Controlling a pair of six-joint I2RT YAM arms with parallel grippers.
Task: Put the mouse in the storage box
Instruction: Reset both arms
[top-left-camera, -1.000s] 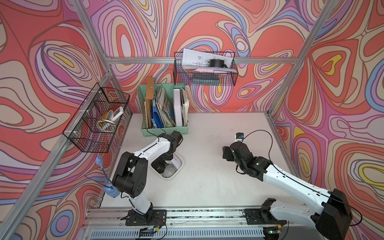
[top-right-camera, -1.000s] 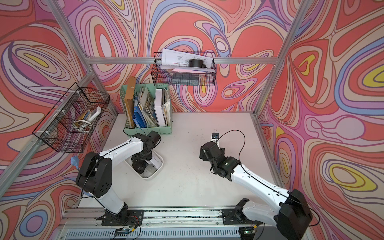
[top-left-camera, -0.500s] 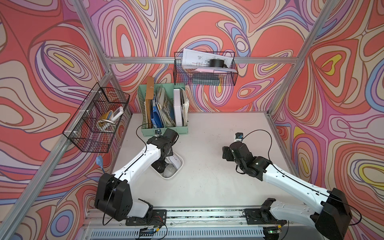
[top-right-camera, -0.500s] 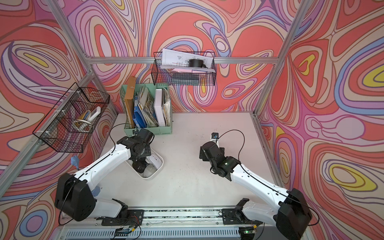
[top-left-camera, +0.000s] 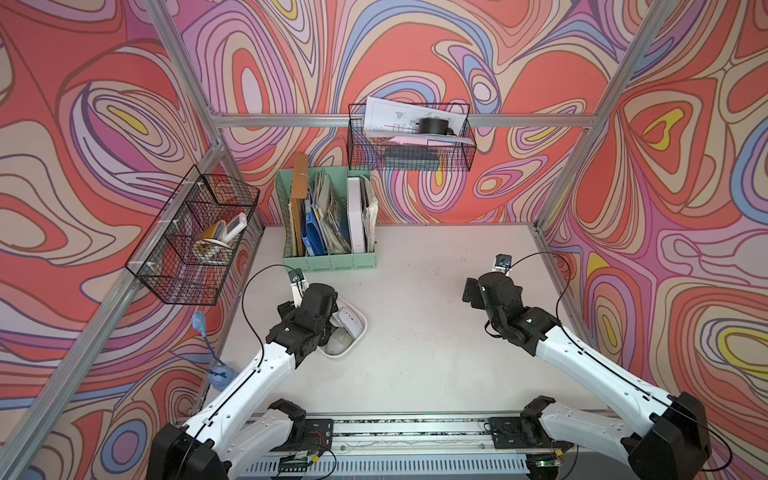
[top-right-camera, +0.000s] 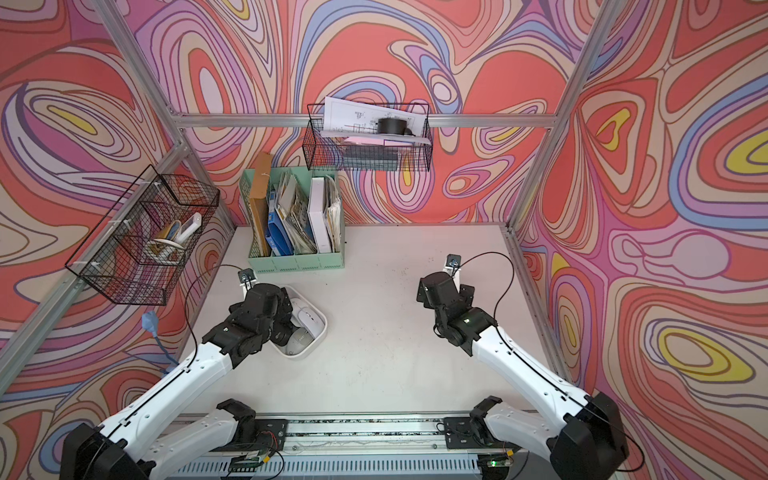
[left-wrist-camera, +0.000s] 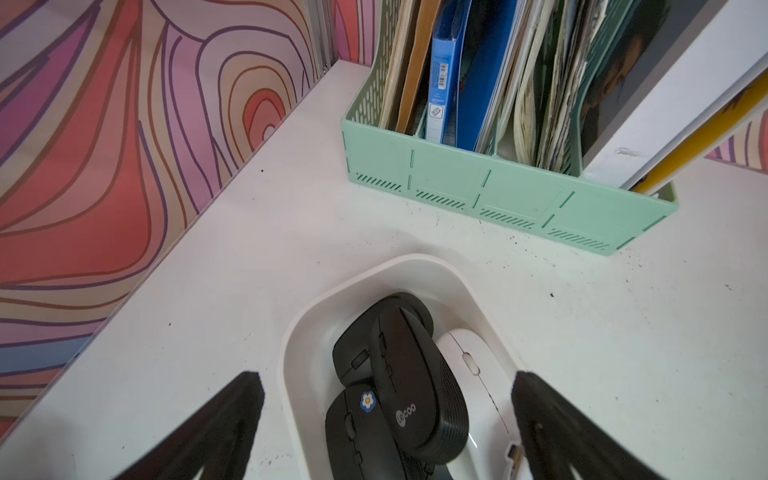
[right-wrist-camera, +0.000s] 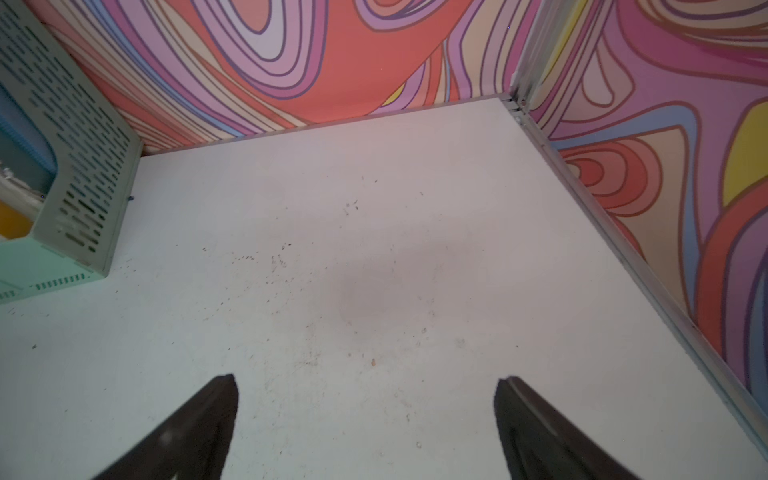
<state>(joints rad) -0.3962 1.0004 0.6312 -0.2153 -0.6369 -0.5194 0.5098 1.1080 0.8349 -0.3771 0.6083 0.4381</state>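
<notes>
At the storage box (left-wrist-camera: 415, 261): we found several mice lying inside its low walls, a black Lecoo mouse (left-wrist-camera: 415, 386) on top, resting against a white mouse (left-wrist-camera: 471, 374) and on other dark mice.
Left gripper (left-wrist-camera: 386, 378): its jaws stood spread wide above the box and pinched nothing.
Change: a second earlier that gripper sat lower over the pile with its jaws closer together. It had since risen and let go.
Meaning for the task: we judged the Lecoo mouse delivered, with only a clean retreat left.
Right gripper (right-wrist-camera: 365, 379): its jaws were spread and empty over bare tabletop (right-wrist-camera: 374, 249), well apart from the box.
Backdrop: a mint-green file organiser (left-wrist-camera: 498, 195) stood near the box.
</notes>
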